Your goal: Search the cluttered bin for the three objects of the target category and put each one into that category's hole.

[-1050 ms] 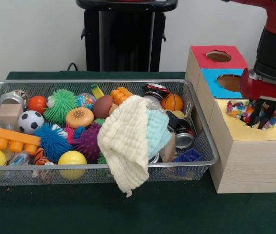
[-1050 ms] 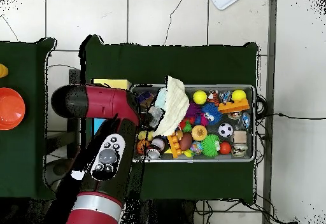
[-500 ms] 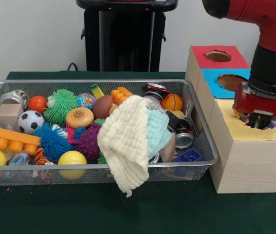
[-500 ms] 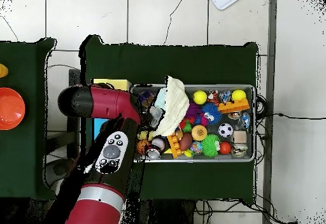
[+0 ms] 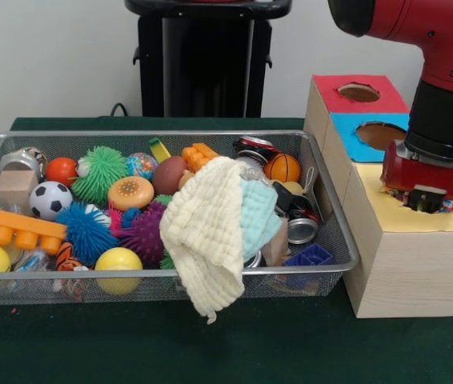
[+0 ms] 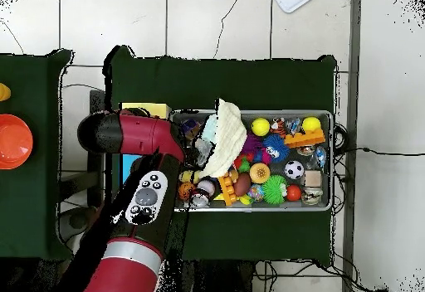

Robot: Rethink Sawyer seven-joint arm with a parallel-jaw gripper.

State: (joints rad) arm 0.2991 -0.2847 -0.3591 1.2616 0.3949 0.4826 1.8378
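My gripper (image 5: 425, 198) is sunk into the hole of the yellow top (image 5: 386, 218) of the wooden box, and its tips are hidden inside. Only slivers of a multicoloured woven thing (image 5: 451, 206) show at the gripper's left and right edges, at the hole's rim. The box also has a blue hole (image 5: 378, 134) and a red hole (image 5: 358, 92) farther back. In the overhead view the red arm (image 6: 141, 206) covers the box and hides the gripper.
The wire bin (image 5: 343, 240) left of the box holds several balls, spiky toys, an orange block, cans and a blue tray. A cream cloth (image 5: 206, 232) hangs over its front rim, next to a pale blue cloth (image 5: 257, 212). In the overhead view the bin (image 6: 330, 160) lies right of the arm.
The gripper has dropped onto the yellow top and carried the multicoloured woven thing down into the hole, so that most of it is now hidden. The bin's contents have not moved.
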